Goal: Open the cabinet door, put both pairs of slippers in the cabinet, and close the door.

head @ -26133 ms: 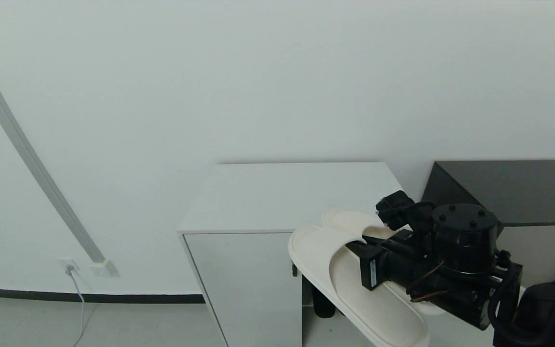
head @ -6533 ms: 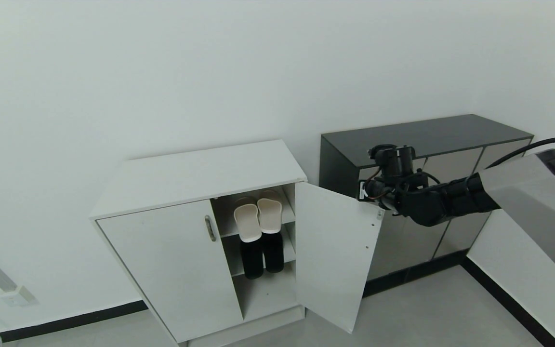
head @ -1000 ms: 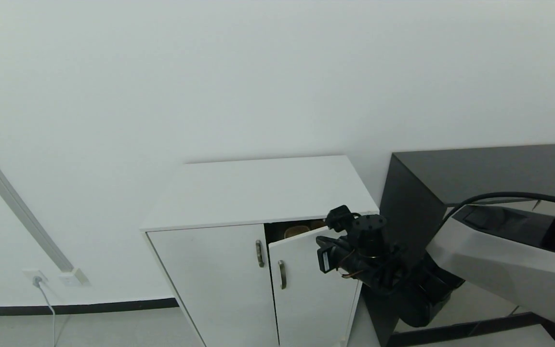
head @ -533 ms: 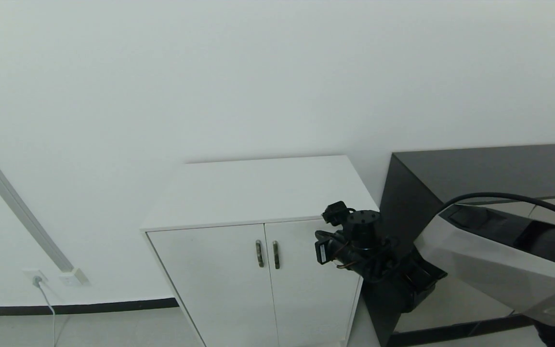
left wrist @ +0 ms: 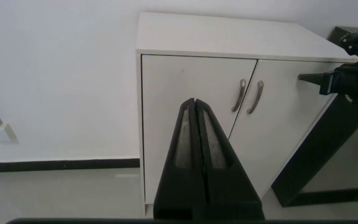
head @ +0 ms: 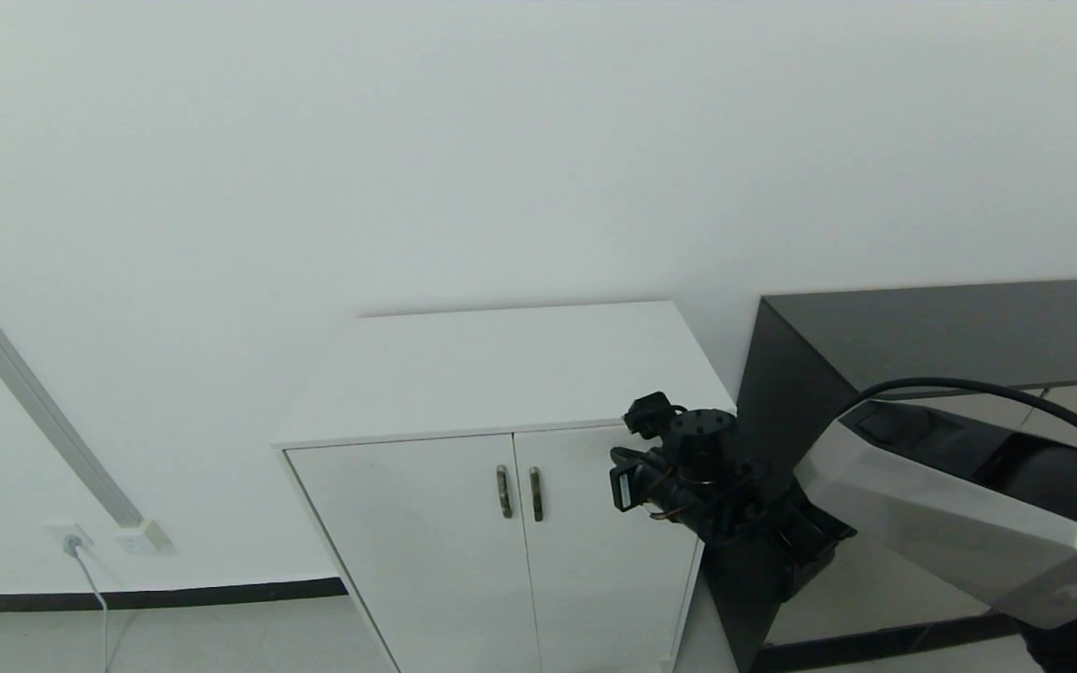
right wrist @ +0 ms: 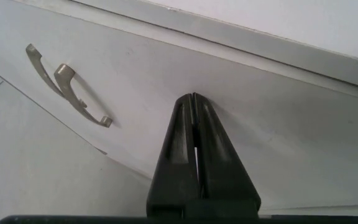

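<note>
White wall filled the background, with a slanted conduit strip (head: 24, 393) and a wall socket (head: 71, 540) at the head view's lower left. At lower centre stood the white cabinet (head: 501, 374), both doors shut, its handles (head: 503, 492) side by side. A dark cabinet (head: 950, 322) stood just to its right. The right gripper (right wrist: 194, 96), fingers together, pointed at the right door (head: 609, 561) near its top edge. The left gripper (left wrist: 194, 102), fingers pressed together, hung well apart from the cabinet front.

The right arm (head: 954, 509) wears an angular silver-grey shell, a black cable (head: 969, 380) arching above. Its black wrist (head: 699, 444) has a round cap, brown wires and a white label (head: 622, 494). The left gripper (left wrist: 195, 102) and right gripper (right wrist: 194, 96) are black tapered wedges
</note>
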Robot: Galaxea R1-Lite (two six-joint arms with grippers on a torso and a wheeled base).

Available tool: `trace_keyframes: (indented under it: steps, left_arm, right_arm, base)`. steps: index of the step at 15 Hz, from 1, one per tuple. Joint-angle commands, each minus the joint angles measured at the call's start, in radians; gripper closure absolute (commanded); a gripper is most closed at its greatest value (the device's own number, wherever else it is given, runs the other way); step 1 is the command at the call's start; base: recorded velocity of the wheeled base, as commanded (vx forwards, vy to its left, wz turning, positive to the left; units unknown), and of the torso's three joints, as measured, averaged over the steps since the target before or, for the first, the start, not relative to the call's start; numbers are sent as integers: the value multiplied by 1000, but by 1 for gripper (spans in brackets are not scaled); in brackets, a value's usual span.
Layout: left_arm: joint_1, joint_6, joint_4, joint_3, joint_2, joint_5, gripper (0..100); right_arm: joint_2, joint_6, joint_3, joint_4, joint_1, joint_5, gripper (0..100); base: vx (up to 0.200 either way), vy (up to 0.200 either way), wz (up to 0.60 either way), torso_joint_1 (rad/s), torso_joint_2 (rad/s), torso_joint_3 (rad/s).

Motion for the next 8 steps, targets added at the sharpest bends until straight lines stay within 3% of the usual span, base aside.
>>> trace_keyframes:
  steps: [1, 8]
  left_arm:
    - [0, -1, 0, 0, 1, 0, 100]
    - [0, -1, 0, 0, 1, 0, 100]
  right_arm:
    - [4, 0, -9, 1, 1, 0, 100]
    - [22, 0, -58, 38, -9, 0, 100]
  base:
    - [0, 0, 0, 0, 0, 0]
    - [0, 0, 0, 0, 0, 0]
